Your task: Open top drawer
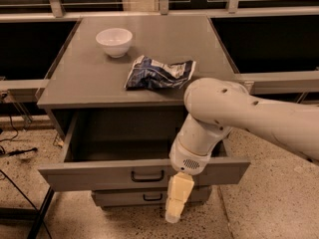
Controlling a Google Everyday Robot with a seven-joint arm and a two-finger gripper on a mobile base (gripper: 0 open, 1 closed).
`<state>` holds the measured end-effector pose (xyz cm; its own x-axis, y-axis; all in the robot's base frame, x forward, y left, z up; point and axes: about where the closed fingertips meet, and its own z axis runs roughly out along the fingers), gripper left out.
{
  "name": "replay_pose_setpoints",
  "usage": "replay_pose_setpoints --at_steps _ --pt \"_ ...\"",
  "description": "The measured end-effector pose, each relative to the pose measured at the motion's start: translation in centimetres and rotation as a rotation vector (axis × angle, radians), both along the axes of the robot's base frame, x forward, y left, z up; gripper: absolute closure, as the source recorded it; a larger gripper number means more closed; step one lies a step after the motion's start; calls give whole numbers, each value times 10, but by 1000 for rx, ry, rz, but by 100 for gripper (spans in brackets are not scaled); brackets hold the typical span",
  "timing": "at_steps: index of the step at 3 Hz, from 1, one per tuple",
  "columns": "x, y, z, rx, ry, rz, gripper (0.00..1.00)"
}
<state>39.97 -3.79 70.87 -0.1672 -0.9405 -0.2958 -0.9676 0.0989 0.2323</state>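
While the top drawer (pixel 89 176) stands open, the gripper (pixel 178 205) hangs just right of its handle (pixel 147 176). Jaw state cannot be told.

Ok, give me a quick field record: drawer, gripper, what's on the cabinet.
top drawer: pulled well out, interior showing
handle: black bar at front centre, gripper not on it
gripper: pointing down, right of the handle, hanging in front of the lower drawer
cabinet top: white bowl back left, crumpled bag near front edge
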Motion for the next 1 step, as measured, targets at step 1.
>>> replay_pose_setpoints --at_steps 1 --pt "0 0 0 0 0 0 0"
